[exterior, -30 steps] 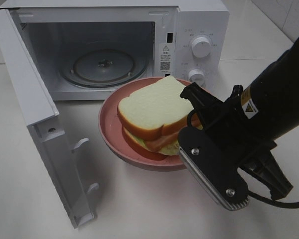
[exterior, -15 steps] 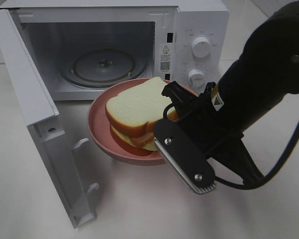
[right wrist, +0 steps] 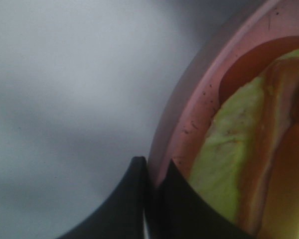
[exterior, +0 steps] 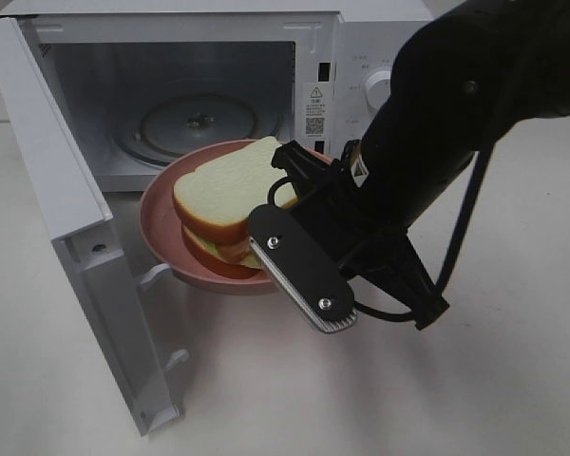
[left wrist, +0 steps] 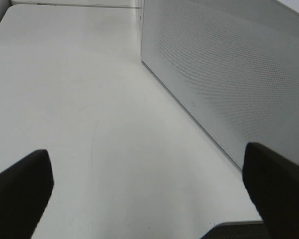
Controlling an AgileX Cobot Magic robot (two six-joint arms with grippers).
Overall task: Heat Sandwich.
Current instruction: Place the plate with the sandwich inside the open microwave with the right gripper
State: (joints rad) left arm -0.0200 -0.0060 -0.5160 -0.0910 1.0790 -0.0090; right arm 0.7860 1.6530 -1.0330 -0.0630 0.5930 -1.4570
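Note:
The sandwich, white bread over brown and pale green layers, lies on the round pink plate. My right gripper is shut on the plate's right rim and holds it off the table, just in front of the open microwave's cavity. In the right wrist view the gripper pinches the pink rim, and the sandwich's green and brown edge sits beside it. My left gripper stands open over bare table, with nothing between its fingers.
The microwave door swings out at the left, close to the plate's left rim. A glass turntable lies inside the cavity. The left wrist view shows the microwave's perforated side wall on the white table.
My right arm has carried the plate and sandwich leftward and toward the microwave opening. The grip on the rim is unchanged.

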